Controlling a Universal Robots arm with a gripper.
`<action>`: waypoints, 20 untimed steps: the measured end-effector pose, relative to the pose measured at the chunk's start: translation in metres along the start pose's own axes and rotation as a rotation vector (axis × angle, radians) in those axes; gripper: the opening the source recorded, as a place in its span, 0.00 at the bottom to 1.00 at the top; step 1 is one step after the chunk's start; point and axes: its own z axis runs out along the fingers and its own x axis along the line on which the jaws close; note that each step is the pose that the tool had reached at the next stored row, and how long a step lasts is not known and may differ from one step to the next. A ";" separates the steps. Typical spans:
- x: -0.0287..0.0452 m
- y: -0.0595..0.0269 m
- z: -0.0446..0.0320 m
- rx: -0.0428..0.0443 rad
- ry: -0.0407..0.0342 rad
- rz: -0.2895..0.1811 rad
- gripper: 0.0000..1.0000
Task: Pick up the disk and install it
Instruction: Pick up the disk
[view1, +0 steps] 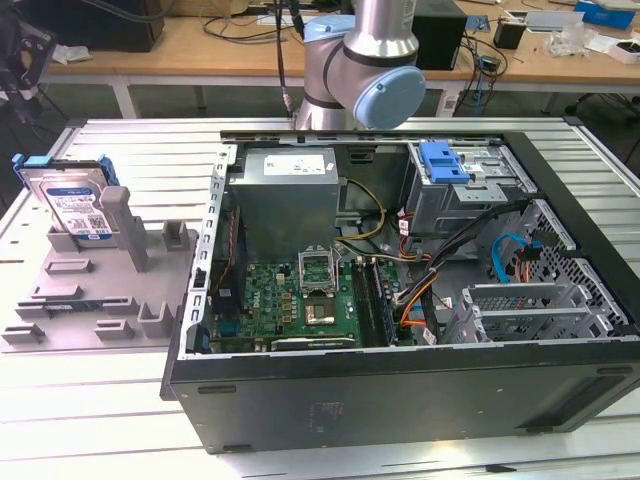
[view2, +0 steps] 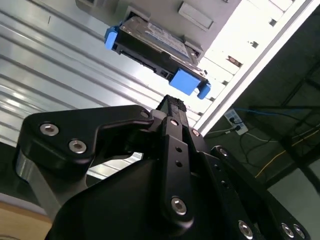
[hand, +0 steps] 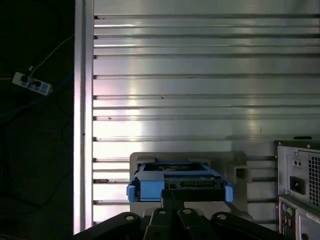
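The ribbed aluminium bench (view1: 90, 440) is carrying everything. A black computer tower case (view1: 400, 410), lying open on its side, is taking up the bench's middle and the side at the exterior view's right. The silver-and-pale-blue robot arm (view1: 360, 60) is rising at the bench's far edge, behind the case.

A grey plastic fixture tray with upright posts (view1: 90, 300) is sitting along the bench's edge at the exterior view's left, just beside the case's raised wall. The disk (view1: 68, 200), a flat silver hard drive with a white-and-blue label and a bright blue carrier frame, is standing on edge in the tray's far end, near the bench's far corner. It is leaning slightly, label facing the bench's near edge. Its upper edge is lying parallel to the bench's ribs. I cannot tell whether its long axis is running up or across. A grey post is standing just in front of it.

In both wrist views the black gripper (hand: 172, 196) is hanging above the disk's (hand: 177, 180) upper edge, apart from it, jaws drawn together on nothing. Bare ribbed bench is lying open beyond the tray.
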 end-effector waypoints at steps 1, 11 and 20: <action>0.0000 0.0000 0.0001 0.0000 0.0040 -0.027 0.11; 0.0000 -0.0001 0.0008 0.0008 0.0253 -0.225 0.29; -0.0002 -0.0001 0.0018 0.0014 0.0484 -0.418 0.36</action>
